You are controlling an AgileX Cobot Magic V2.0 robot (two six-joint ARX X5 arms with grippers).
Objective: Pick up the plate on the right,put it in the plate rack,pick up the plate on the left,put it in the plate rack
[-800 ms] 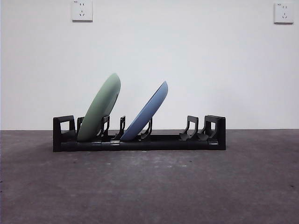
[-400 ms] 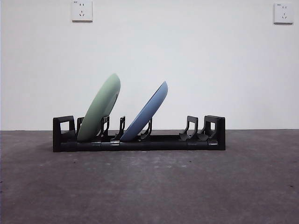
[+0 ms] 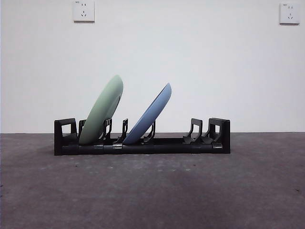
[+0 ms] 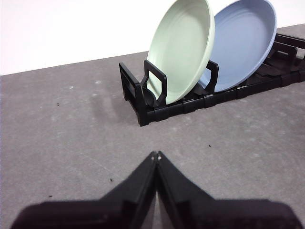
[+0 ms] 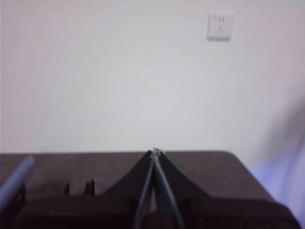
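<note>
The black plate rack stands across the middle of the table. A pale green plate leans in its left slots and a blue plate leans in the slots just right of it. Both plates tilt to the right. From the left wrist view the green plate and blue plate sit in the rack, well beyond my left gripper, which is shut and holds nothing. My right gripper is shut and empty too, with a blue plate edge off to one side.
Two wall sockets sit high on the white wall behind the table. The rack's right-hand slots hold nothing. No arm shows in the front view.
</note>
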